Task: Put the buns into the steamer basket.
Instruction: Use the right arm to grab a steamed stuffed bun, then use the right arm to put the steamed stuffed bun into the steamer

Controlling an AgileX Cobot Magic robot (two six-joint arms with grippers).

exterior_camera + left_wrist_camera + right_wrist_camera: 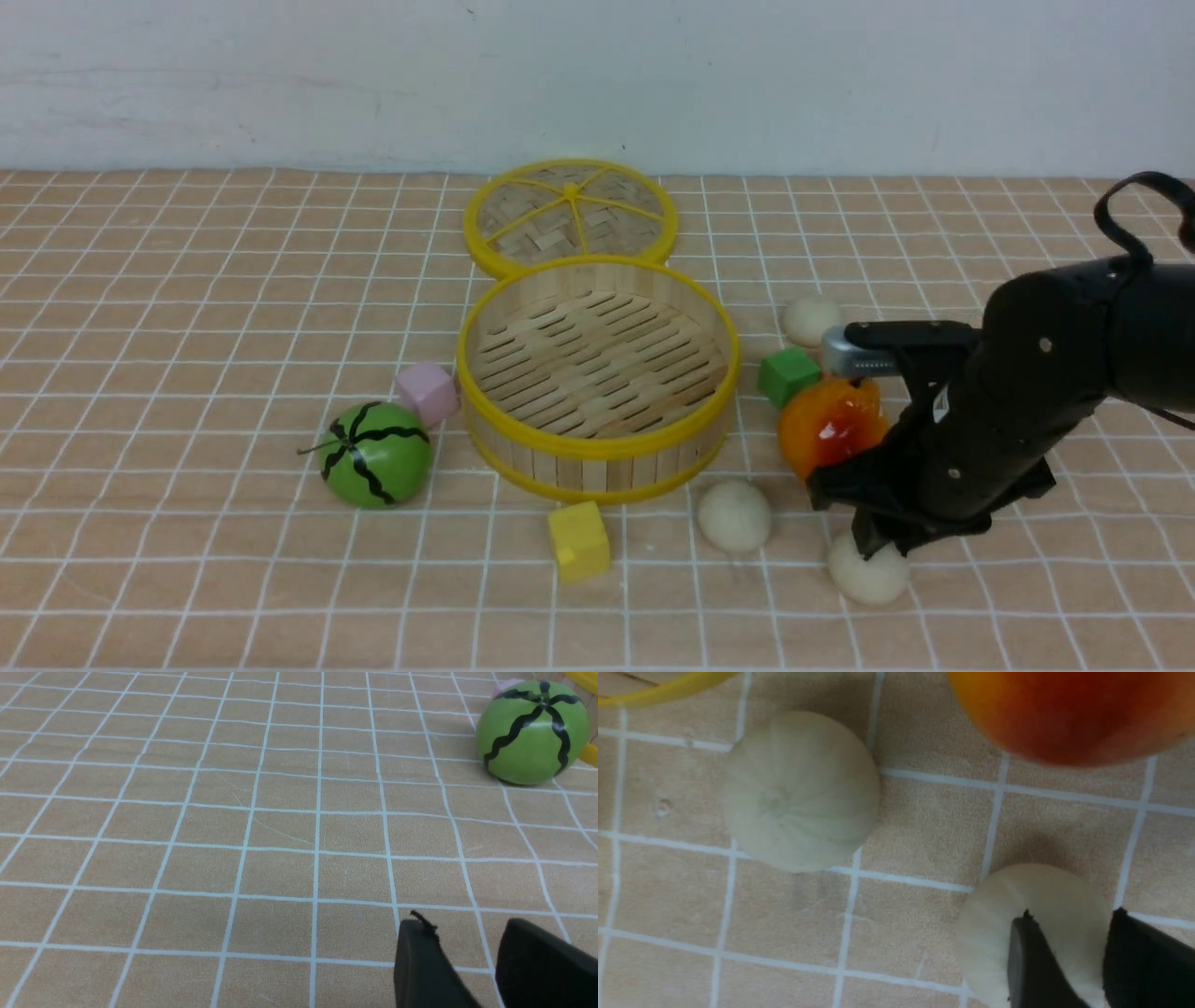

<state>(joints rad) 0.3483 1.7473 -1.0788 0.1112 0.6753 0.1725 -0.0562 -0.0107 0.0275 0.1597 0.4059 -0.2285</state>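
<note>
**Right end effector over the nearest bun; steamer basket holds no bun**

The right end effector point(873, 549) has its fingers drawn close together above one bun point(868, 574), and whether they touch it I cannot tell. A second bun point(735, 514) lies just to its left. The orange pear point(826, 425) sits close beyond it, half hidden by the arm, with a green cube point(787, 375) and the third bun point(808, 319) farther out. The steamer basket point(597, 448) is well to its left on the table point(187, 327), with a yellow cube point(579, 539) in front of it and the lid point(569, 210) behind. The right wrist view shows the narrow slit between the fingers and the second bun's pleats point(801, 791). Only the left wrist view shows the left end effector point(462, 924), equally narrowed and holding nothing, with the toy watermelon point(532, 732) far ahead of it.
</note>
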